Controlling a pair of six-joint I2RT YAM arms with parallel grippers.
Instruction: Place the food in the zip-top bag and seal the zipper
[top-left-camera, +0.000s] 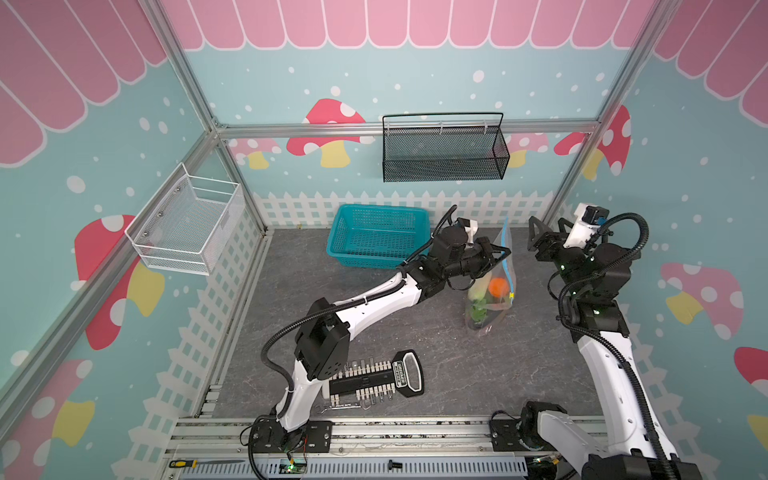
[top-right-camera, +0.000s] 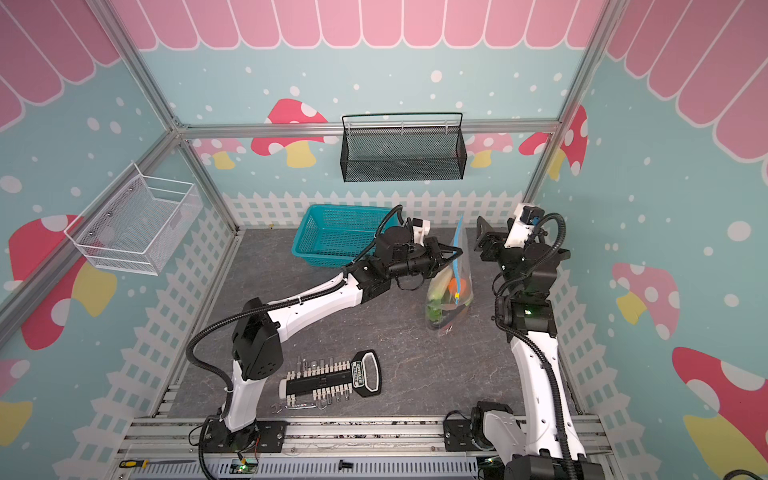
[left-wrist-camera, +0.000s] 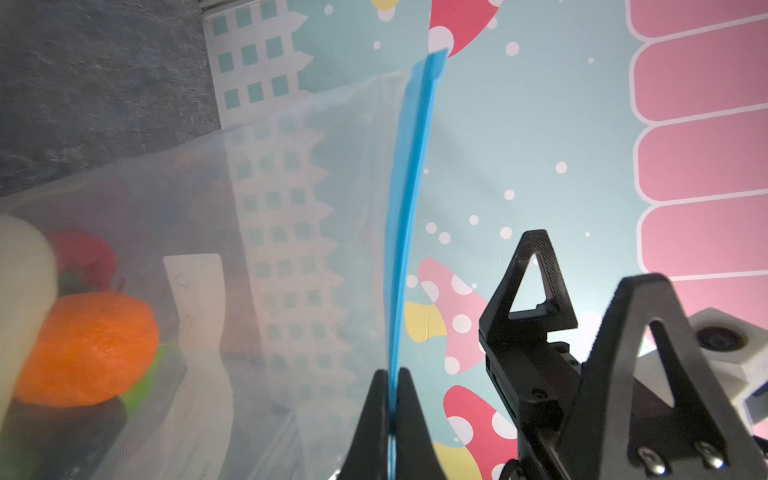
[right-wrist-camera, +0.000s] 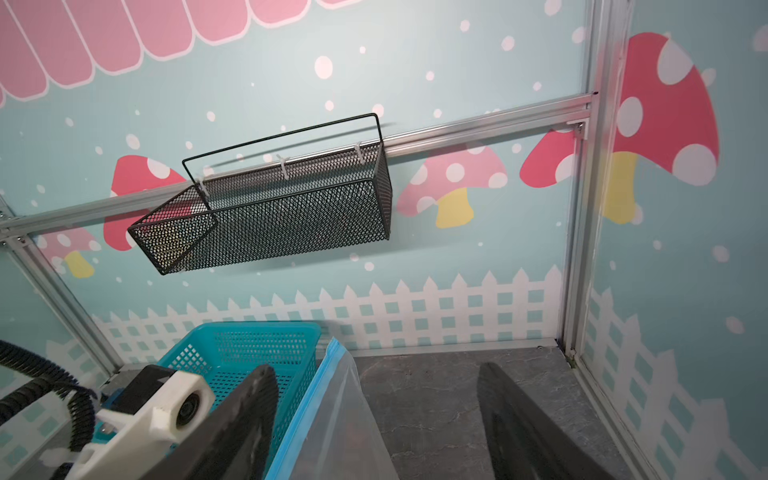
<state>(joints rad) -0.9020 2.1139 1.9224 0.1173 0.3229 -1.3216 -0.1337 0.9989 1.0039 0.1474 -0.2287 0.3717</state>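
The zip-top bag (top-left-camera: 490, 309) (top-right-camera: 446, 309) stands upright on the grey floor, right of centre in both top views. My left gripper (top-left-camera: 503, 254) (left-wrist-camera: 392, 374) is shut on its blue zipper (top-left-camera: 505, 243) (left-wrist-camera: 409, 208), whose yellow tab (top-left-camera: 511, 296) sits lower down. The food lies inside the bag: an orange piece (top-left-camera: 497, 286) (left-wrist-camera: 87, 349), a white-green cabbage (top-left-camera: 477, 291) and a red piece (left-wrist-camera: 83, 253). My right gripper (top-left-camera: 540, 232) (right-wrist-camera: 376, 370) is open, just right of the bag's top corner. That corner (right-wrist-camera: 336, 374) shows between its fingers, untouched.
A teal lattice basket (top-left-camera: 376, 241) stands behind the left gripper. A black mesh basket (top-left-camera: 444, 149) hangs on the back wall and a white wire basket (top-left-camera: 187, 220) on the left wall. A black tool rack (top-left-camera: 374, 376) lies near the front.
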